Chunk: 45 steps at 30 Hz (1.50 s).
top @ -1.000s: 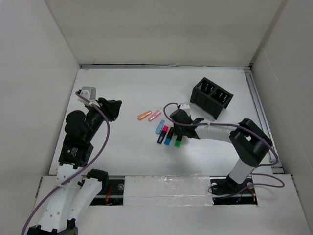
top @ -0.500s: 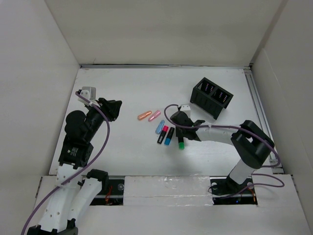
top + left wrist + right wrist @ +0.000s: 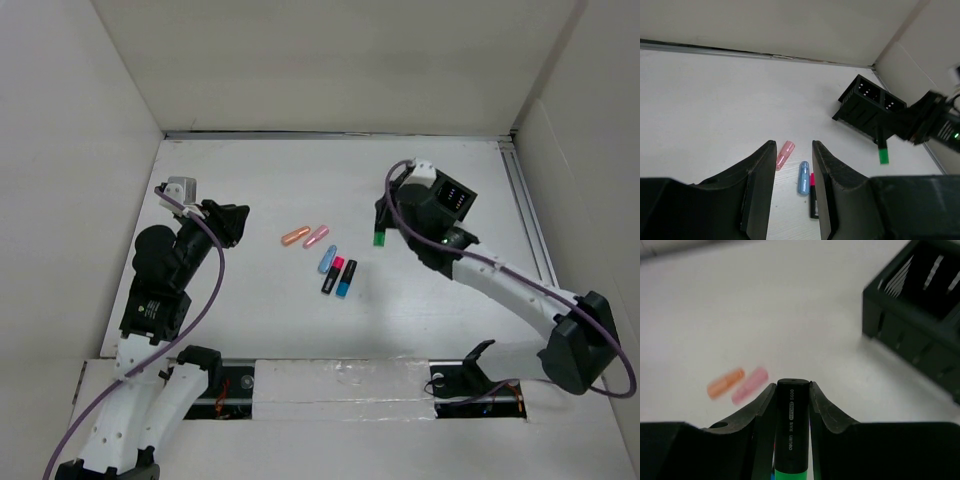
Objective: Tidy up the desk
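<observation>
— Three markers, by our count: the green-tipped marker [image 3: 379, 237] clamped between the fingers of our right gripper [image 3: 384, 216], plus the pink-tipped marker [image 3: 333, 275] and the blue-tipped marker [image 3: 346, 280] lying side by side on the desk [image 3: 250, 170].

— We also count three short pieces just beyond them: an orange tube [image 3: 294, 237], a pink tube [image 3: 316, 237] and a pale blue tube [image 3: 327, 259]. Add one black organizer [image 3: 858, 114] with two compartments, toward the far right of the desk.

— So what could go wrong for us?

— Our held marker hangs green end down, lifted off the desk, just beside the organizer's near wall and not over either opening. If we lowered it from here, we judge it would catch the rim or wall. That could shove the light organizer or twist the marker in our grip, and it might drop outside.

— And our other arm?

— Our left gripper [image 3: 232, 222] hovers over the desk's left side, well apart from everything. Its fingers are a narrow gap apart with nothing between them, so we expect no trouble there.
</observation>
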Available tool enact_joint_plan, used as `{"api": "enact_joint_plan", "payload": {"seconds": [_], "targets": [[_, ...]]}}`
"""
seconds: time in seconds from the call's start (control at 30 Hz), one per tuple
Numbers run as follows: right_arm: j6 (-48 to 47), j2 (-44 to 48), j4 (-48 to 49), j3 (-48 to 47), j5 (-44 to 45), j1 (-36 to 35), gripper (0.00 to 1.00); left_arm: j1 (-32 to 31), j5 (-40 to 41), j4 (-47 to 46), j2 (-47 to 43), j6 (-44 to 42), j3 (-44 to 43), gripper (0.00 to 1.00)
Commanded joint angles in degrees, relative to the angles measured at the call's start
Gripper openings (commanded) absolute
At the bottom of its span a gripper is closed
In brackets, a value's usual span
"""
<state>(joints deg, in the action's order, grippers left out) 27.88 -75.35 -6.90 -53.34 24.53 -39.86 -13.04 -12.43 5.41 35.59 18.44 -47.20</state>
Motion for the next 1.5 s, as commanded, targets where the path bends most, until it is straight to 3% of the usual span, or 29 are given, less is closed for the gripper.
{"api": "enact_joint_plan", "payload": {"seconds": [0.0,0.17,0.3,0.5,0.7,1.13,1.47], "targets": [[-4.93,1.53,10.57,-6.67,5.86,5.55,0.0,0.21,0.12,-2.34,-0.09,-0.68,0.18,0.31],[-5.82,-0.84,19.17,-8.27,12.28,12.95,0.0,0.21,-0.14,-2.69,-0.61,-0.68,0.27,0.31],[-7.49,-5.41,24.12,-9.5,22.46,18.57,0.0,0.21,-0.58,-2.68,-1.23,-0.68,0.53,0.31],[-5.82,-10.87,23.69,-11.17,23.88,25.87,0.0,0.21,-0.58,-3.03,-2.02,-0.59,0.62,0.31],[-5.64,-11.84,22.72,-9.51,30.56,27.72,0.0,0.21,-1.02,-2.95,-1.41,-0.68,0.62,0.31],[-5.38,-15.18,20.43,-10.47,32.86,27.29,0.0,0.21,-0.5,-2.86,-1.14,-0.68,0.53,0.31],[-10.98,-12.98,26.66,-11.96,31.36,25.28,0.0,0.21,-1.02,-2.68,-0.79,-0.77,0.53,0.31]]}}
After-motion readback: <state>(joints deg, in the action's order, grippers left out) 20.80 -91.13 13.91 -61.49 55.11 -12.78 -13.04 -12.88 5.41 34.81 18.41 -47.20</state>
